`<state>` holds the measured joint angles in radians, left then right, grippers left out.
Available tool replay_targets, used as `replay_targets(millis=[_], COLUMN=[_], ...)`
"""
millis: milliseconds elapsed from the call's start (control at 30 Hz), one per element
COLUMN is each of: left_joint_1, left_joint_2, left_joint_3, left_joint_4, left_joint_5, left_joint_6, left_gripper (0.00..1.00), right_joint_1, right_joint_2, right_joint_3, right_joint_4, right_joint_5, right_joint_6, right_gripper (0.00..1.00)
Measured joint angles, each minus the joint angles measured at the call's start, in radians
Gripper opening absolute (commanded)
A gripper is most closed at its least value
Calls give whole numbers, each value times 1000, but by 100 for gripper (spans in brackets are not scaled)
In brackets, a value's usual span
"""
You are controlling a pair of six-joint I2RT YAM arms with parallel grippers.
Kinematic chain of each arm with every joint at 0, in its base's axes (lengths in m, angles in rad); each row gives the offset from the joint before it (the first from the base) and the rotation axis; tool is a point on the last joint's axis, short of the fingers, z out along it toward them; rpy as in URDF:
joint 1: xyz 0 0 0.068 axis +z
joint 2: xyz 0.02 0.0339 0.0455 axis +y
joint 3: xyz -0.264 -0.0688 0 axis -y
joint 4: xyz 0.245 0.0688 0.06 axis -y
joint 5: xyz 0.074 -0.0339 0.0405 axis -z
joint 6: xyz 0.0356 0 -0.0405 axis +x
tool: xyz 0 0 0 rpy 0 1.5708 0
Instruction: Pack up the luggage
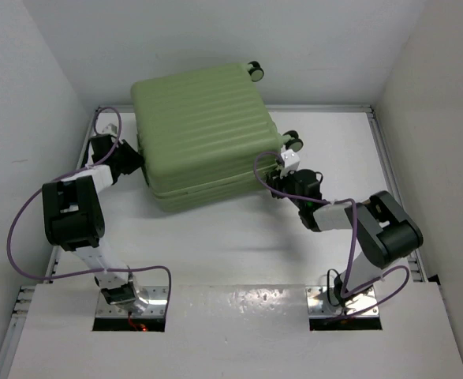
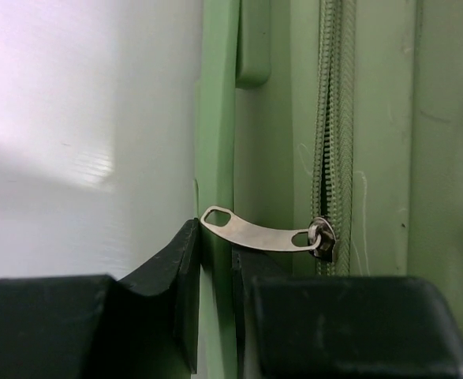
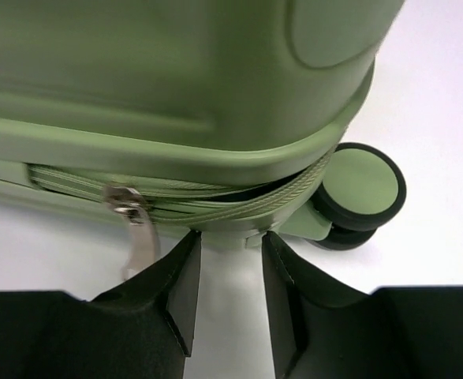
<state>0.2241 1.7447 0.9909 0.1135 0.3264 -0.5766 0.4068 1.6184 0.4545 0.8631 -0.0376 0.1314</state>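
Lying closed — luggage (image 1: 203, 134), interior hidden

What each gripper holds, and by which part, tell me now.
Left gripper pinches the suitcase by the raised rim beside its zipper; the zipper pull lies loose, ungripped. Right gripper holds nothing, jaws open.
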Motion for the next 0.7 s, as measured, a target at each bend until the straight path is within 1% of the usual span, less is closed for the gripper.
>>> replay_targets(millis=[100, 233, 300, 400, 467, 600, 667, 700], left_joint_1=[12, 22, 23, 24, 21, -9, -23, -25], left_joint_2=[0, 0, 2, 4, 6, 10, 10, 10], left_joint_3=[0, 0, 0, 0, 12, 53, 63, 64], left_joint_4=[2, 2, 3, 3, -16, -82, -99, -103], left_joint_5=[-5, -5, -3, -4, -14, -92, -129, -137], left_joint_6=[-4, -11, -12, -13, -11, 2, 8, 8], left_gripper=[0, 0, 0, 0, 0, 0, 0, 0], right_joint_1=[8, 6, -2, -21, -55, -125, -141, -143], right_joint_2=[31, 5, -63, -172, -227, -240, -222, -209], right_joint_3=[53, 55, 19, -19, -17, 0, 1, 5], right_joint_4=[7, 55, 62, 37, -11, -85, -91, -92], right_joint_5=[21, 6, -37, -104, -161, -267, -309, -325], right_joint_6=[0, -5, -12, -8, 22, 106, 132, 141], right_gripper=[41, 47, 51, 51, 50, 51, 54, 58])
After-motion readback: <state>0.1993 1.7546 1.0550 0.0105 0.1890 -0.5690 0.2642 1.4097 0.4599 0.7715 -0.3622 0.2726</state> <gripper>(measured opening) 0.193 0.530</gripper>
